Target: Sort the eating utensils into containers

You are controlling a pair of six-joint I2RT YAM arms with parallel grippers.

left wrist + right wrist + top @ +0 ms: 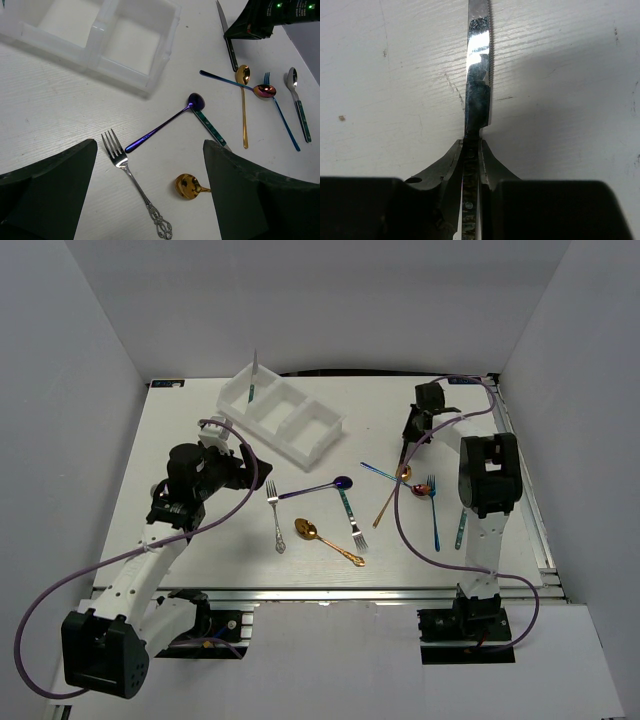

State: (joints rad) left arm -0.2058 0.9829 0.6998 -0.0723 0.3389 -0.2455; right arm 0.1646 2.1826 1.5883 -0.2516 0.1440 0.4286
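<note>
My right gripper (471, 142) is shut on the dark handle of a silver knife (479, 50) whose blade lies flat on the table; from above, that gripper (410, 440) sits at the back right. My left gripper (150, 145) hangs open over a silver fork (127, 170) and a gold spoon (187, 186), holding nothing. A purple-blue spoon (315, 488) and a teal-handled fork (350, 512) lie mid-table. The white three-compartment tray (335, 423) stands at the back left with a teal utensil (253, 380) upright in its left compartment.
Right of centre lie a long gold spoon (390, 502), a red-bowled spoon (418, 490), a blue fork (434, 510) and a teal-handled silver spoon (460, 528). Purple cables loop off both arms. White walls enclose the table.
</note>
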